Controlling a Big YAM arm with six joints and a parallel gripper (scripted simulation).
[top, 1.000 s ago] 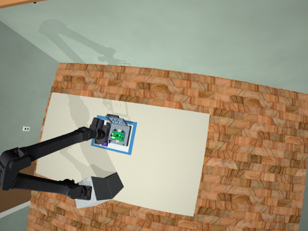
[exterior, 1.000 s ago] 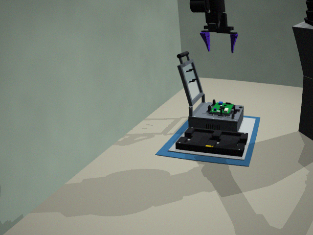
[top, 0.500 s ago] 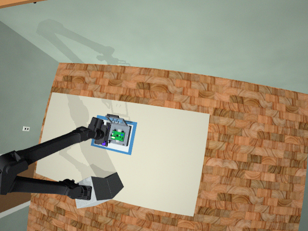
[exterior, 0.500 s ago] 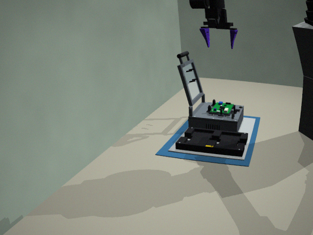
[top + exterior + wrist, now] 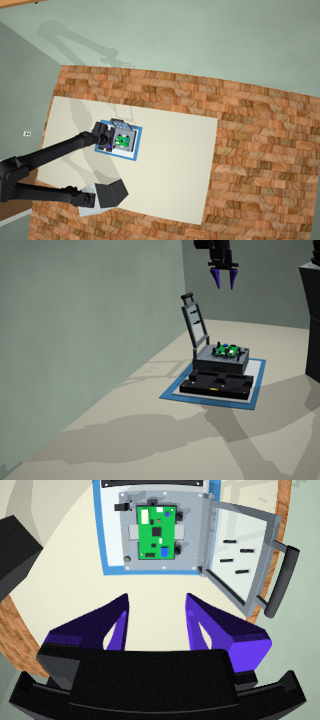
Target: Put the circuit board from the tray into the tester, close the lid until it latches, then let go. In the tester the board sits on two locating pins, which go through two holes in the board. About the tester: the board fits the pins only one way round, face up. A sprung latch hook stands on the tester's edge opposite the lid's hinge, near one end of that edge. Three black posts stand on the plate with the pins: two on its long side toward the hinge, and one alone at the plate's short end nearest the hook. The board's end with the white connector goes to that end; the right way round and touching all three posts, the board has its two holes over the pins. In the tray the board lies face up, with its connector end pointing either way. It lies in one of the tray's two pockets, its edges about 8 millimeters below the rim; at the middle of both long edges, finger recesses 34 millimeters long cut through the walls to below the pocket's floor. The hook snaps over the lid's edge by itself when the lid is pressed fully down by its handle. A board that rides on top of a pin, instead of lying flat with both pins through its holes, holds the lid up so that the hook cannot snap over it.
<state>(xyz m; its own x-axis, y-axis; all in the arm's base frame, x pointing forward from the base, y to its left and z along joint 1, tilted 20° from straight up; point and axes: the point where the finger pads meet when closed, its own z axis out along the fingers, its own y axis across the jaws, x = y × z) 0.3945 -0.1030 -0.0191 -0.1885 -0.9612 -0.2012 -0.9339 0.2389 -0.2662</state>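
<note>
From the top, the board (image 5: 122, 141) (image 5: 227, 350) (image 5: 156, 532) lay face up in the tester (image 5: 125, 149) (image 5: 218, 365) (image 5: 192, 560). In the exterior view, the gripper (image 5: 225, 288) (image 5: 157, 599) hung above, jaws parted and grasping nothing; the lid (image 5: 123, 125) (image 5: 189, 326) (image 5: 265, 562) stood raised, and the tray (image 5: 214, 392) sat beside the tester. In the wrist view, the board's white connector lay at the hook's end.

Cream mat (image 5: 175, 155) (image 5: 103, 407) (image 5: 60, 570) on wood-block table (image 5: 258, 160) (image 5: 283, 500), blue-bordered sheet (image 5: 138, 144) (image 5: 259, 384) (image 5: 102, 550) on top.

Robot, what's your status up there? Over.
Black gripper with purple fingers: partly open, nothing held. Green rectangular circuit board: on grey box-shaped tester. Nothing visible blocking the raised grey-framed lid.
</note>
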